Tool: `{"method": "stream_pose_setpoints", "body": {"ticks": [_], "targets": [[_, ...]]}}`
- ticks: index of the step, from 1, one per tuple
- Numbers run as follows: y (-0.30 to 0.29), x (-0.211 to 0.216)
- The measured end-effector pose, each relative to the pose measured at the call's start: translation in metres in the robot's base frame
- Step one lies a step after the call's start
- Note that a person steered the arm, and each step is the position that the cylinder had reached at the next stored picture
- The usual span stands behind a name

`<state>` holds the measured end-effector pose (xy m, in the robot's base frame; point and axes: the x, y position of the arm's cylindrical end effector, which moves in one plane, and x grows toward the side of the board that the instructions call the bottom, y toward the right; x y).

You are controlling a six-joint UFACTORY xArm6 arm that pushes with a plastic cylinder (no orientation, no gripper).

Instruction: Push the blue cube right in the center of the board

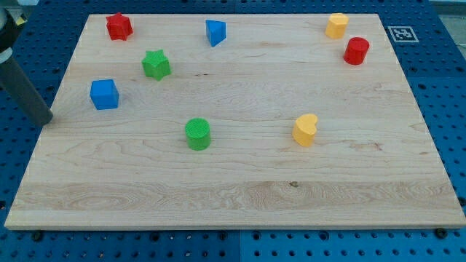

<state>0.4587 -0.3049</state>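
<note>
The blue cube sits near the left edge of the wooden board. My rod comes in from the view's upper left, and my tip rests at the board's left edge, to the left of the blue cube and a little below it, with a clear gap between them. The tip touches no block.
A red star lies at the top left, a green star above right of the cube, a blue triangle at top middle. A green cylinder, a yellow heart, a yellow block and a red cylinder lie further right.
</note>
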Motion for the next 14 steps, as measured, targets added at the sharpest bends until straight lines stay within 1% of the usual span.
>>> {"method": "stream_pose_setpoints", "body": {"ticks": [1,2,3,4,5,6,7,8,9,10,11,12,13,14], "targets": [[0.001,-0.023],[0.015,-0.056],[0.076,-0.052],[0.169,-0.031],[0.179,-0.038],[0.132,-0.043],[0.128,-0.011],[0.195,0.002],[0.308,0.002],[0.377,0.002],[0.349,-0.001],[0.307,-0.025],[0.334,-0.041],[0.411,-0.038]]}}
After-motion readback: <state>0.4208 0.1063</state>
